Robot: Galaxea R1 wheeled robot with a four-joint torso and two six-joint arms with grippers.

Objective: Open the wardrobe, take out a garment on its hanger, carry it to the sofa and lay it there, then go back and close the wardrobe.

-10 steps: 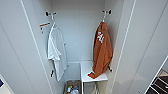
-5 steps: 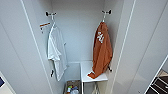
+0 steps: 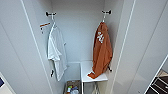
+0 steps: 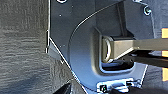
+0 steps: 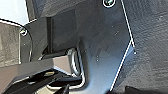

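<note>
Wardrobe: I see the wardrobe (image 3: 80, 37) standing open, both doors swung wide, white inside
Garment: the rust-orange garment (image 3: 102, 51) hangs on its hanger from the right-hand hook (image 3: 107, 12), its hem resting on the white shelf (image 3: 86, 72) near the shelf's front edge
White T-shirt: the white T-shirt (image 3: 57, 51) hangs from the left-hand hook (image 3: 50, 14), well apart from the garment
Wardrobe floor: a small box of items (image 3: 72, 88) sits beside the shelf's left edge
End effectors: from my wrist cameras I cannot tell whether either is apart or together
</note>
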